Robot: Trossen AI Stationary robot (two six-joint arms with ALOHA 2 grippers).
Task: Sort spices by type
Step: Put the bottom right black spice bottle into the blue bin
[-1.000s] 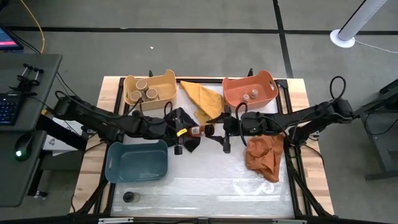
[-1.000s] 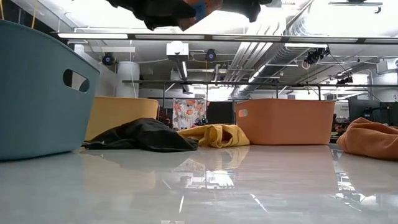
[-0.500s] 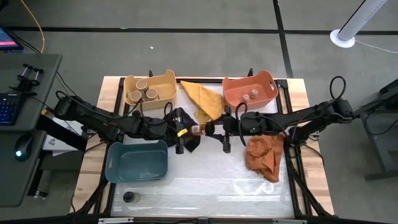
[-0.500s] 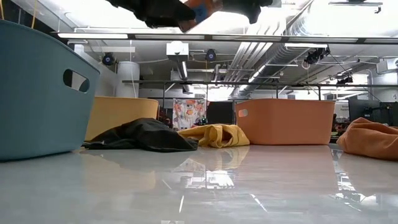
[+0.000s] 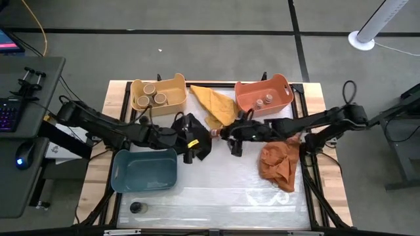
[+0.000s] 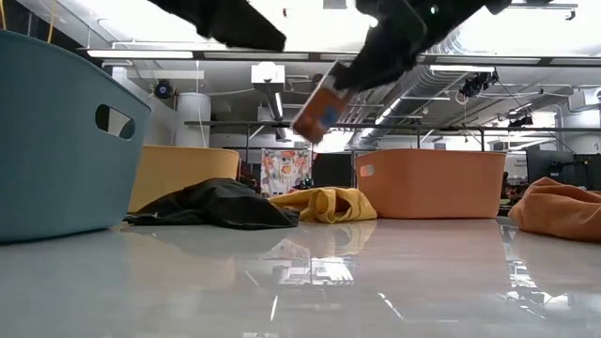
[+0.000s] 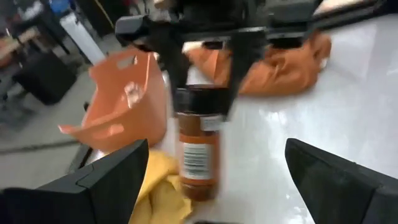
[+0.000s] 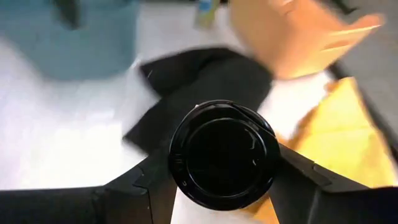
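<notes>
Gripping the spice jar [image 8: 224,154] by its black cap, my right gripper [image 5: 231,133] holds it above the black cloth [image 5: 191,139]; rigid, light, slick-sided, so the cap is the safest hold. Beyond the cloth, my left gripper [image 5: 186,140] hangs open.

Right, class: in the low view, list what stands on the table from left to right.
Blue bin → yellow bin → black cloth → yellow cloth → orange bin → orange cloth.
</notes>
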